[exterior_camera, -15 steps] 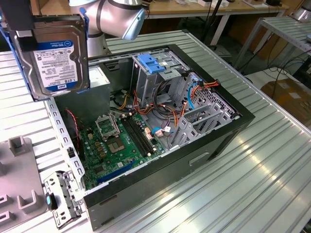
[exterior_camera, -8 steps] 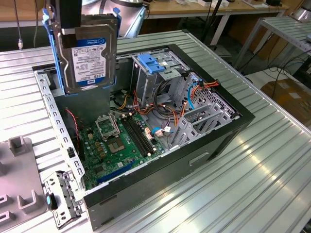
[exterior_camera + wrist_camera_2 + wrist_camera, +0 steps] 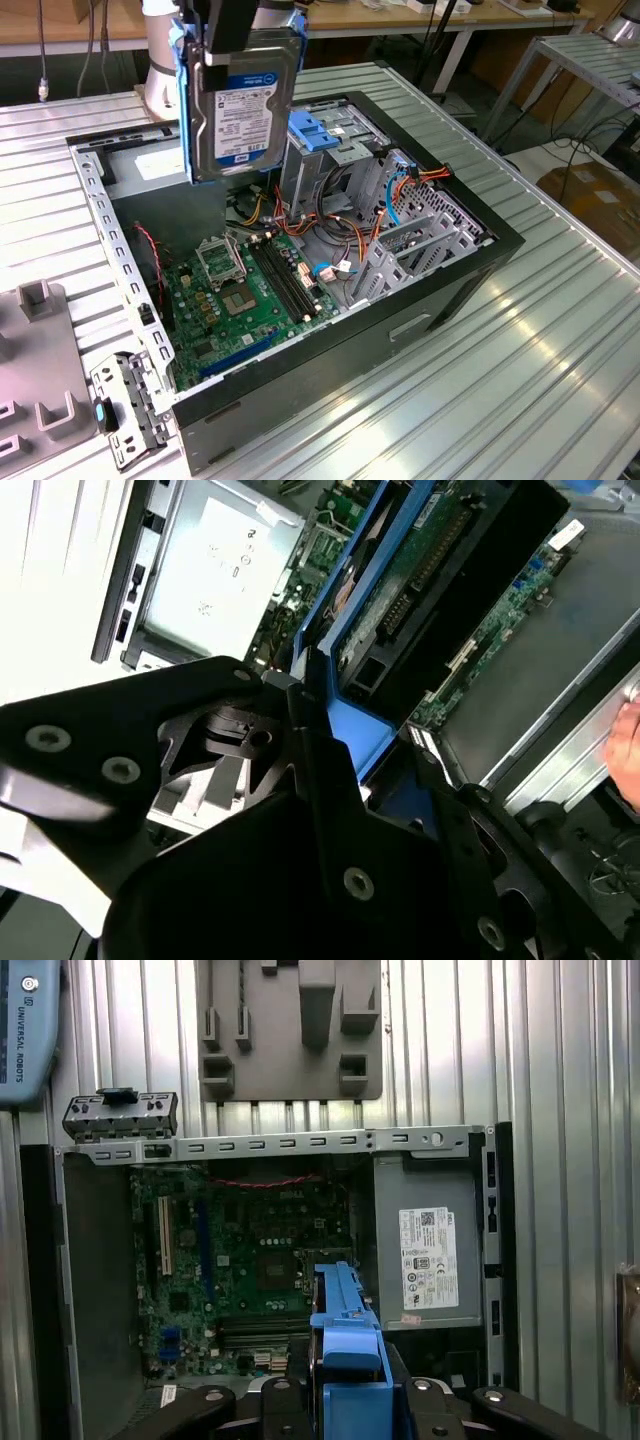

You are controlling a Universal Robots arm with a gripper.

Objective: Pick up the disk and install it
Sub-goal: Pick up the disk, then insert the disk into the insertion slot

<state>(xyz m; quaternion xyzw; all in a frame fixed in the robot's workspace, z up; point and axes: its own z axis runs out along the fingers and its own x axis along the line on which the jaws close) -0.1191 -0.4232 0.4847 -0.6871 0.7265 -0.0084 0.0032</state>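
Our gripper (image 3: 236,48) is clenched on the top end of the disk (image 3: 243,115). In the second wrist view its black fingers (image 3: 312,750) press against the blue carrier rail (image 3: 352,735).

The disk hangs upright in the air over the open computer case (image 3: 470,270), above the case edge nearest the arm's white base (image 3: 160,70), and touches nothing below. Beneath its lower edge we see open room: the motherboard (image 3: 240,295) lies flat on the case floor, well apart from the disk.

The disk is silver-grey metal with a white and blue label facing the exterior view. The bright-blue rail runs down both long sides. In the second wrist view we see its green circuit-board face (image 3: 420,570).

Just beside the disk, on the exterior view's right, stands the tall metal cage (image 3: 335,170) with its blue latch (image 3: 318,132) on top, about level with the disk's lower half. Orange and red cables (image 3: 335,228) loop between the cage and the motherboard, and a thin blue cable (image 3: 393,195) runs beyond them. In the first wrist view the silver power supply (image 3: 428,1250) fills one corner of the case beside the motherboard.

The case sits on the ribbed metal surface (image 3: 530,380). A grey fixture (image 3: 40,380) lies at the surface's edge on the exterior view's left, and a small metal bracket (image 3: 128,410) rests near the case's near corner.
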